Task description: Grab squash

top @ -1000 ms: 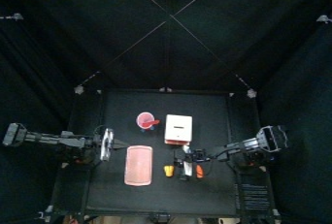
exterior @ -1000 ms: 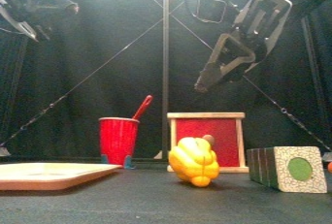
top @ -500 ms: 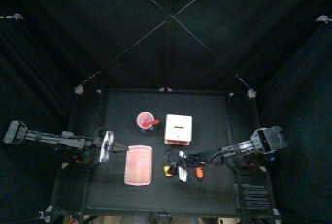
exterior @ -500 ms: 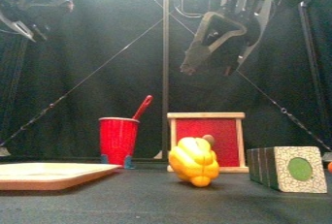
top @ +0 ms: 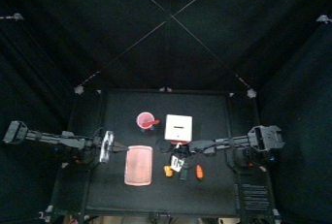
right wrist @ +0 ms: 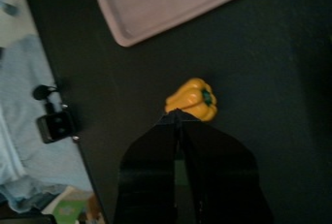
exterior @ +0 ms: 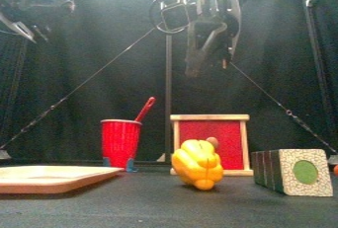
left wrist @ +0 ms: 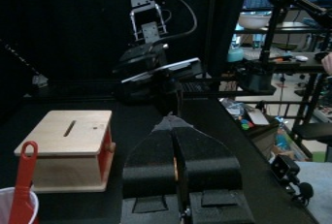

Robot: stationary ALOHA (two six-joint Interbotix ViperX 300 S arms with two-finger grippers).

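The squash (exterior: 199, 164) is a small lumpy yellow toy lying on the black table in front of a red-faced wooden box (exterior: 211, 141). From above, the squash (top: 170, 171) lies just right of the pink tray (top: 138, 166). My right gripper (exterior: 205, 52) hangs high over it, jaws shut and holding nothing. In the right wrist view the right gripper (right wrist: 180, 123) has its shut tips pointing at the squash (right wrist: 195, 98), still apart from it. My left gripper (top: 104, 146) rests shut at the table's left edge.
A red cup (exterior: 121, 141) with a spoon stands behind the tray (exterior: 53, 178). A green-and-white box (exterior: 298, 171) sits at the front right. A redder orange piece (top: 199, 173) and a small dark piece (top: 183, 173) lie right of the squash.
My right gripper has turned and risen slightly and still hangs over the squash. The left arm has not moved.
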